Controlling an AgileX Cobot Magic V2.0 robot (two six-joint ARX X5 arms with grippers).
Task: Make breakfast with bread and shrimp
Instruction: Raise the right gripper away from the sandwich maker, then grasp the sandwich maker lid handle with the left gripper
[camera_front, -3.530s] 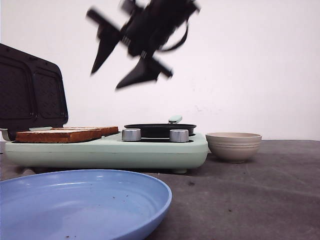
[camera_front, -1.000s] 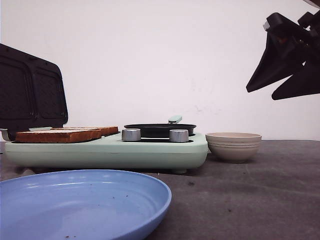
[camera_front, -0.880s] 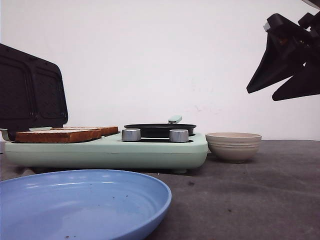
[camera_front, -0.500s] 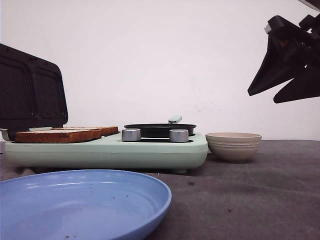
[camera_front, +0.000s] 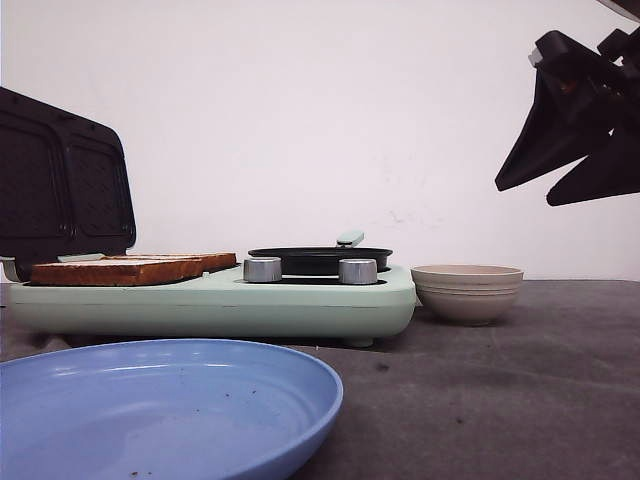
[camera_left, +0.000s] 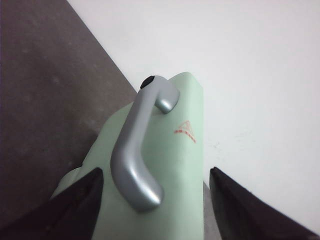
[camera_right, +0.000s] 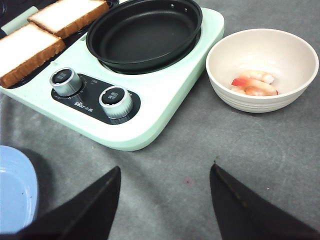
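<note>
Below the right hand, its fingers apart and empty, sit the shrimp in a bowl and the bread; the left hand gapes around a grey handle.

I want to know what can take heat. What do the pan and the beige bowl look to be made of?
The pan looks like metal with a matte black non-stick coating: dark, even, faintly sheened. The bowl looks like matte plastic or glazed ceramic, cream with ribbed sides; its look leaves that open.

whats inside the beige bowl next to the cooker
The beige bowl holds the shrimp, pale orange-pink pieces lying on its bottom. In the front view the bowl's wall hides them completely.
</note>
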